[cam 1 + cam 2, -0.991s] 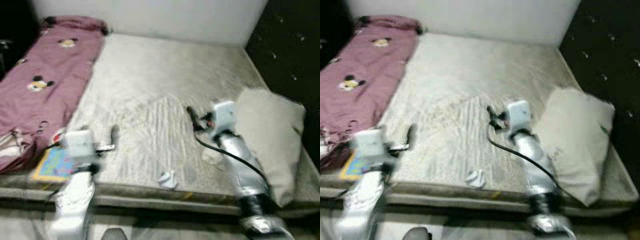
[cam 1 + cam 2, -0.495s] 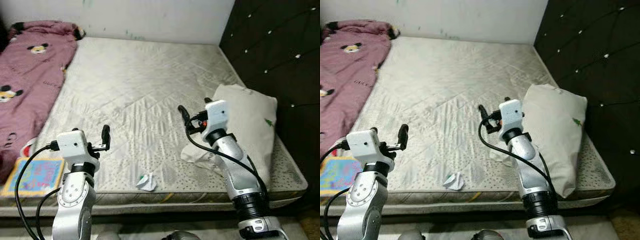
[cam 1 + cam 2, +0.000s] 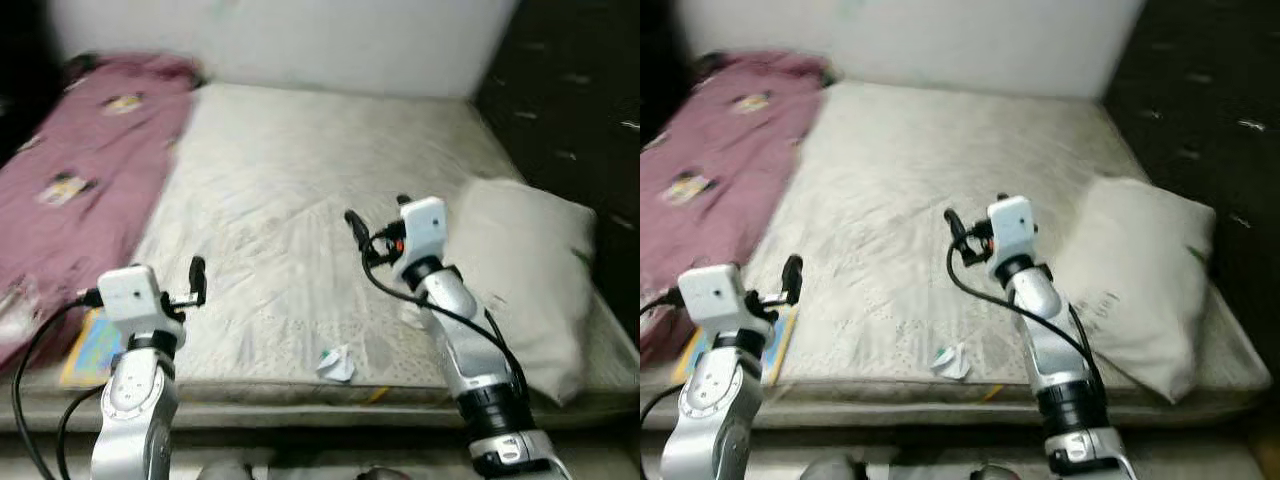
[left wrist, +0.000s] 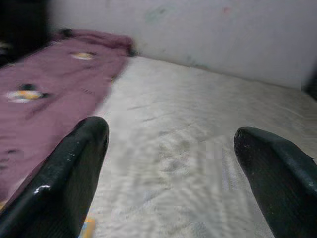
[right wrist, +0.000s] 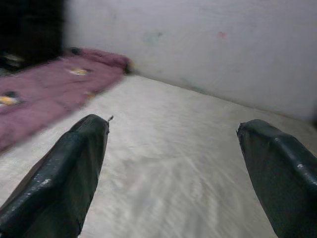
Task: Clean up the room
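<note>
Paper scrap (image 3: pixel 336 364) (crumpled, white) lies at the mattress's (image 3: pixel 300 190) near edge, between my grippers; left gripper (image 4: pixel 173 163) and right gripper (image 5: pixel 173 163) hover above the mattress, fingers spread, holding nothing.

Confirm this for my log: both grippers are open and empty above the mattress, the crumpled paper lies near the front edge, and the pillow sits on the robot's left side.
Not quite. The pillow lies on the robot's right side, as the left eye view shows. The rest stands: left gripper and right gripper open and empty above the mattress, crumpled paper near its front edge.
</note>
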Controlling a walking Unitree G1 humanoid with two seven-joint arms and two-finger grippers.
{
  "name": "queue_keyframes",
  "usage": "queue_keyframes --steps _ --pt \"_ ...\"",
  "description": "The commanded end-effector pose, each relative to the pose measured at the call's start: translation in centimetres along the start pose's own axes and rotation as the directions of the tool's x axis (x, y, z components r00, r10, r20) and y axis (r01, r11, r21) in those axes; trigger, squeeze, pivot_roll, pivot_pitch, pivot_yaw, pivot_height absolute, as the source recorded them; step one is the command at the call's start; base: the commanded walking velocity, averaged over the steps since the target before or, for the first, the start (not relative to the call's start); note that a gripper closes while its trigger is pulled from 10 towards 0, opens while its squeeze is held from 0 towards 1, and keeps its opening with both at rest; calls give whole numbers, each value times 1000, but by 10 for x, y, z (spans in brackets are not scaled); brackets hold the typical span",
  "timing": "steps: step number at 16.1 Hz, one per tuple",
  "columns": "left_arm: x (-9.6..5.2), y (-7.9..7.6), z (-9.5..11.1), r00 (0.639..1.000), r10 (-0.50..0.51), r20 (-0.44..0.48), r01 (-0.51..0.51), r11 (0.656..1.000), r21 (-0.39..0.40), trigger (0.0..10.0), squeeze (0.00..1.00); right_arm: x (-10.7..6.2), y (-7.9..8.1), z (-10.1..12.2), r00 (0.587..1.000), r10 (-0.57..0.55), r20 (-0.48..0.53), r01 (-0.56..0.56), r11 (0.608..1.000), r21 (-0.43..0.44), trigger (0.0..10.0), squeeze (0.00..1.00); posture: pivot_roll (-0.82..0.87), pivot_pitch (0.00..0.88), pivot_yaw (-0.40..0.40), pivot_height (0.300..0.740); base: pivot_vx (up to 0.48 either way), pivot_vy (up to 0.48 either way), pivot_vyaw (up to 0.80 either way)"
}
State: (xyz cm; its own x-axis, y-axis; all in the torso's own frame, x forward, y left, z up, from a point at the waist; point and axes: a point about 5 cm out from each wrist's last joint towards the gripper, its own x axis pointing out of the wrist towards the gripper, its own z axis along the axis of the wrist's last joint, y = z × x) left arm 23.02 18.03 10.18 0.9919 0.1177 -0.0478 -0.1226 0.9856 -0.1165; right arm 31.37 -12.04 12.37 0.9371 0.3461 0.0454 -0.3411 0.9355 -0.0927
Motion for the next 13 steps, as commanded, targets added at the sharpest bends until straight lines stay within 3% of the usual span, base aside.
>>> queue_keyframes --steps 1,3,7,9,13 --pt "1 -7 1 1000 -22 -3 22 1000 -4 10000 0 -1 -9 -1 1000 -26 -10 26 1000 -1 10000 0 48 0 -81 740 0 480 0" --pt "1 -6 4 1000 -13 25 13 1000 17 10000 0 -1 -9 -1 1000 -26 -11 26 1000 -3 10000 0 50 0 -83 740 0 240 0" --pt "0 -1 2 998 64 -28 -64 998 -27 10000 0 -1 -8 -2 1000 -21 -13 20 1000 -8 10000 0 51 0 -85 740 0 0 0" --pt "-3 0 1 999 20 -35 -22 997 -74 10000 0 -1 -10 -2 1000 -27 -15 27 1000 -7 10000 0 56 0 -84 740 0 0 0" --pt "-11 12 0 997 70 -37 -70 997 -14 10000 0 -9 -6 -5 999 -20 -29 20 1000 1 10000 0 58 0 -89 740 0 0 0"
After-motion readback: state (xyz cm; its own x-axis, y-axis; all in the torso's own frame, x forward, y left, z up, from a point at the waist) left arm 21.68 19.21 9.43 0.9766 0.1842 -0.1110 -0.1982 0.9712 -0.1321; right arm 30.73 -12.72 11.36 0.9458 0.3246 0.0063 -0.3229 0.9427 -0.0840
